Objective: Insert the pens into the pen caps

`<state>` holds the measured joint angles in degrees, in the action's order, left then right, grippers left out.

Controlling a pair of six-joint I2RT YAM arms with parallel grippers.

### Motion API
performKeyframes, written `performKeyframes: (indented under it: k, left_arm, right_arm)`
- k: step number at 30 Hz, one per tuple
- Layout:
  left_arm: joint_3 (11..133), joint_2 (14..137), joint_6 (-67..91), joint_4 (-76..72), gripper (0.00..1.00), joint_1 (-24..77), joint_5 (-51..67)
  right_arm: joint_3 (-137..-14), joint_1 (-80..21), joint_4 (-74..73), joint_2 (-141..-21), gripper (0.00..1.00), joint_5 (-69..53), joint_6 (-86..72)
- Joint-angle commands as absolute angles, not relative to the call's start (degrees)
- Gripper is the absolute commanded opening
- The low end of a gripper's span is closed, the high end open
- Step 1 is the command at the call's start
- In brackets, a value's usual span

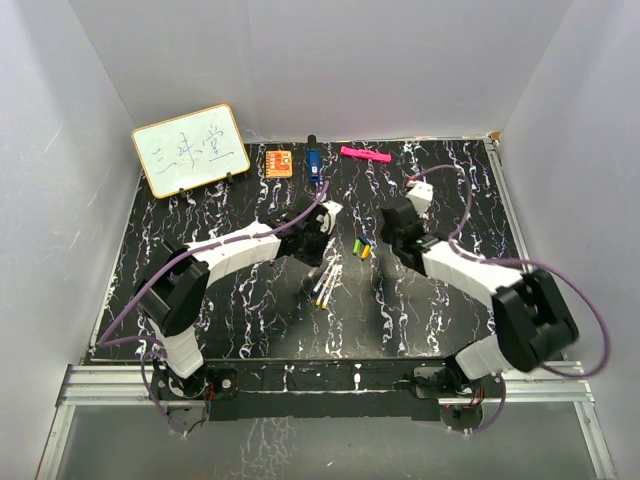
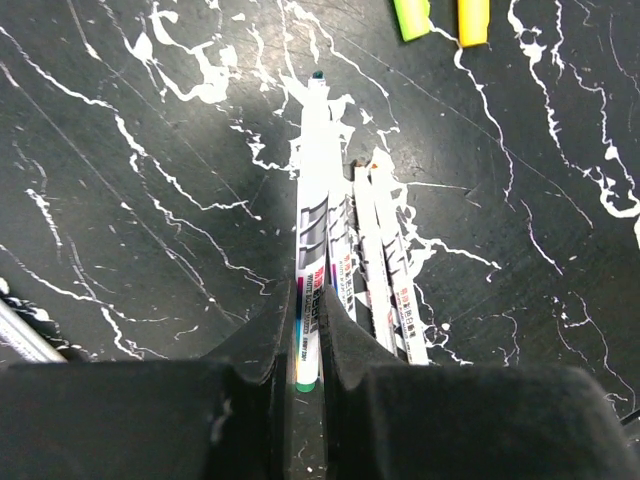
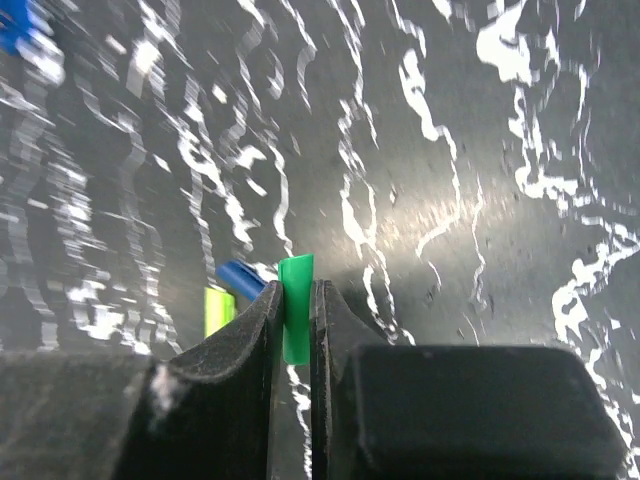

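Clamping tight on a pen [image 2: 315, 180] beside the other pens [image 2: 385, 260], the left claw [image 2: 305, 305] holds firm while the right claw [image 3: 296, 300] pinches a green cap [image 3: 296, 270].

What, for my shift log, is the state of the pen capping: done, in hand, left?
Done: nothing; no pen looks capped yet. In hand: the left gripper is shut on a white pen, the right gripper on the green cap, the two not yet brought together. Left: that join, plus the other pens lying beside it and the loose blue cap, yellow-green cap and yellow cap.
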<state>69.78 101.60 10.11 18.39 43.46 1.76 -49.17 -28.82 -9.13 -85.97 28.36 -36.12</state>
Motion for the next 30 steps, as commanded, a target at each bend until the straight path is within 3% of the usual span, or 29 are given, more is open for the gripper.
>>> performKeyframes:
  k: [1, 14, 30]
  left_arm:
    - [68.3, 98.2, 11.2, 14.5, 0.0, 43.6, 6.9]
    - [63.2, 96.3, 20.1, -4.6, 0.0, 43.6, 29.4]
    - [60.7, 94.8, 25.6, -16.0, 0.0, 43.8, 38.9]
  right_arm:
    - [-42.6, -27.1, 9.8, -75.5, 0.0, 22.9, -32.6]
    - [-22.5, -27.1, 38.2, -56.0, 0.0, 16.3, -30.7]
    - [-8.8, -27.1, 64.5, -54.2, 0.0, 12.9, -33.7]
